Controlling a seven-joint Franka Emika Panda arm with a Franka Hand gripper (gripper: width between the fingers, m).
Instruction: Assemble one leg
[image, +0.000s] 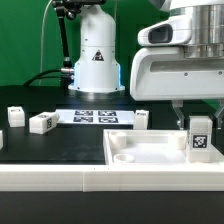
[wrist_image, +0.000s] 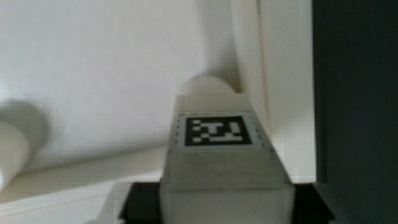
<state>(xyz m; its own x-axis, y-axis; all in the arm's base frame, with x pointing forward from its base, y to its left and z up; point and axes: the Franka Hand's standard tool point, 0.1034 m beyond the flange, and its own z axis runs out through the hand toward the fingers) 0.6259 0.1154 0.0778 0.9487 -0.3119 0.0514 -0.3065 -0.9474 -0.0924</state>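
A white leg (image: 200, 137) with a black-and-white tag stands upright at the near corner of the large white tray-like piece (image: 150, 150) on the exterior view's right. My gripper (image: 198, 112) is above it and shut on its upper end. In the wrist view the leg (wrist_image: 219, 140) runs away from the dark fingers (wrist_image: 143, 203), its tag facing the camera, its far end at the tray's rim corner (wrist_image: 249, 60). Three more legs lie on the black table: one (image: 43, 123) and one (image: 15, 116) at the left, one (image: 141, 118) behind the tray.
The marker board (image: 92, 116) lies flat at the back centre. A white robot base (image: 97, 60) stands behind it before a green backdrop. A white ledge (image: 60, 175) runs along the front edge. A small white part sits at the far left edge (image: 2, 139).
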